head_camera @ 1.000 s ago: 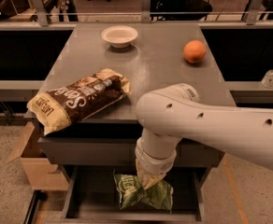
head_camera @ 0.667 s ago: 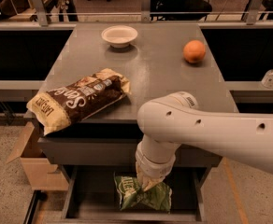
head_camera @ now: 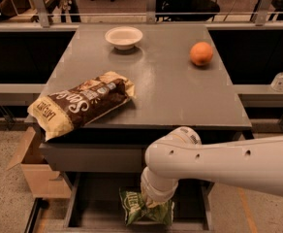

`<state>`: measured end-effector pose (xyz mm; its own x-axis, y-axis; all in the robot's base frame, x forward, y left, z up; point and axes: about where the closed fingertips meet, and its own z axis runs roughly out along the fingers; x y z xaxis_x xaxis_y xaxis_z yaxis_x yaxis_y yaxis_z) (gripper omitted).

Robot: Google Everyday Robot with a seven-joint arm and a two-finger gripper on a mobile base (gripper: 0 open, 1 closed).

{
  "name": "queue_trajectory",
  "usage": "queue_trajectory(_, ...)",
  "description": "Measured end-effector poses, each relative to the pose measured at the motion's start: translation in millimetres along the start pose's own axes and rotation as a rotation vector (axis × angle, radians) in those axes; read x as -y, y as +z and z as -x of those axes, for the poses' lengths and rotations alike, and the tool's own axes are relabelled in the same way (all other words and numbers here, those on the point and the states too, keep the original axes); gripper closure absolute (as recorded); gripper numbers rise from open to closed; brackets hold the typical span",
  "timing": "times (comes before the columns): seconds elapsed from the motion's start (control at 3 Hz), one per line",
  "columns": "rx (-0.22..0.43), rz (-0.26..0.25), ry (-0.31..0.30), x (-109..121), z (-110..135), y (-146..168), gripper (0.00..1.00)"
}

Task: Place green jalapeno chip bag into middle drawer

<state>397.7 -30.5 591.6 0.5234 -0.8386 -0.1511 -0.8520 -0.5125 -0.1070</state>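
Observation:
The green jalapeno chip bag (head_camera: 140,210) is inside the open middle drawer (head_camera: 73,204), low at the cabinet's front, near the drawer's middle. My gripper (head_camera: 152,203) is at the end of the white arm, down in the drawer, right at the bag's top middle. The arm's wrist hides where the gripper meets the bag. The bag's top middle is covered by the wrist.
On the grey cabinet top (head_camera: 170,91) lie a larger brown-and-yellow chip bag (head_camera: 81,103) at the front left, a white bowl (head_camera: 124,37) at the back and an orange (head_camera: 201,53) at the back right. A cardboard box (head_camera: 35,171) stands on the floor at left.
The arm has dropped lower in front of the cabinet, and the green bag sits slightly lower in the drawer.

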Motion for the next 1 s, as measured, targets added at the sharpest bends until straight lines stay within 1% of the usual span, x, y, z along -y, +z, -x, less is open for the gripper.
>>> queue_trajectory(0.33, -0.011, -0.048, 0.011, 12.6, -9.7, 35.0, 1.0)
queue_trajectory(0.67, -0.014, -0.067, 0.011, 17.5, -10.5, 37.0, 0.77)
queue_trajectory(1.0, -0.015, -0.07, 0.01, 18.0, -10.5, 36.7, 0.53)
